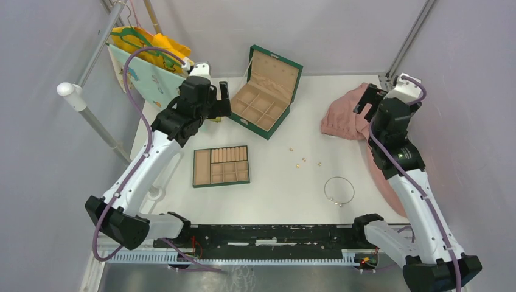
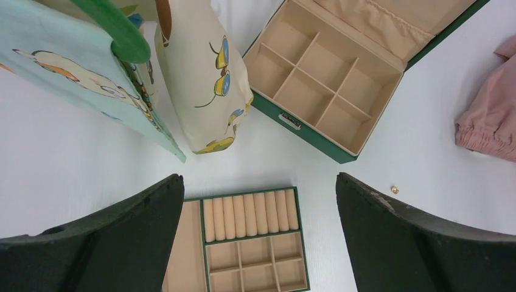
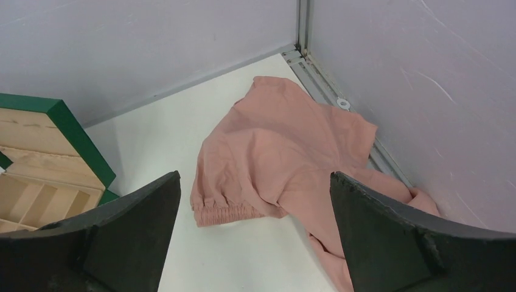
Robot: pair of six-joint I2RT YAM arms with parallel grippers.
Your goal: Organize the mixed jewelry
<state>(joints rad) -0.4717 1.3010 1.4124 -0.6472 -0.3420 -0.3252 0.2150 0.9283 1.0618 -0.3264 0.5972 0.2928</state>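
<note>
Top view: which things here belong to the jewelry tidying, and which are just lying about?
Job: gold pieces, silver hoop; probably also the green box and tray, to sort into.
Lying about: pink cloth, printed bags.

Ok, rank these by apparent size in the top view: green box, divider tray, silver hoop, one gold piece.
1. green box
2. divider tray
3. silver hoop
4. gold piece

Matt white table [image 1: 286,194], soft pink cloth [image 1: 344,114], tan fabric-lined green box [image 1: 265,92] and tray [image 1: 221,166], shiny gold metal pieces [image 1: 299,163], thin silver wire hoop [image 1: 333,201].
</note>
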